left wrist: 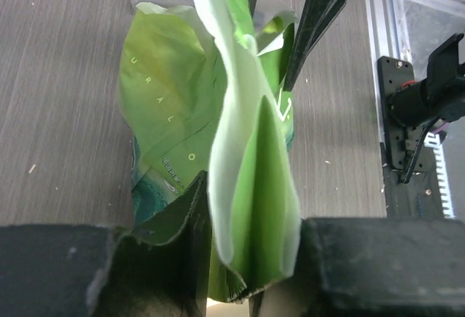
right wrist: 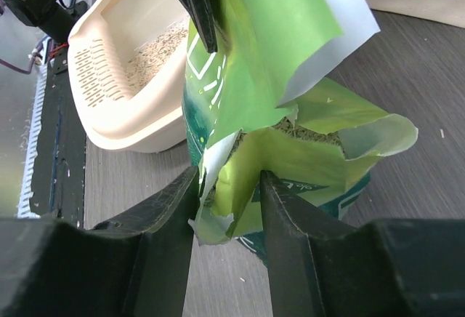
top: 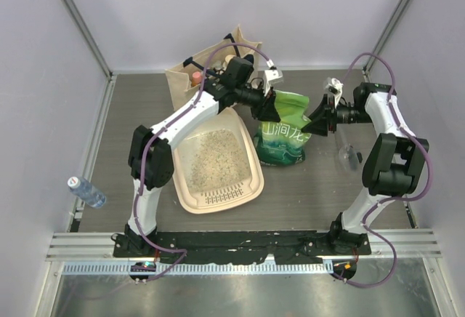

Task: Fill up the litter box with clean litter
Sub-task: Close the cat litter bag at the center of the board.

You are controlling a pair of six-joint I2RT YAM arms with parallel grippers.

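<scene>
The cream litter box (top: 251, 186) lies left of centre with clean litter (top: 212, 158) spread over its floor. It also shows in the right wrist view (right wrist: 131, 117), with its litter (right wrist: 156, 44). A green litter bag (top: 285, 139) stands upright just right of the box. My left gripper (top: 267, 106) is slightly open around the bag's top left edge (left wrist: 251, 208). My right gripper (top: 314, 122) is closing on the top right edge (right wrist: 240, 164). The bag's mouth is pulled open between them, and litter (right wrist: 309, 134) shows inside it.
A beige tote bag (top: 207, 66) stands behind the litter box. A plastic water bottle (top: 87, 192) lies at the left edge. A clear object (top: 349, 157) lies beside the right arm. Metal frame rails run along the near edge (top: 240, 244).
</scene>
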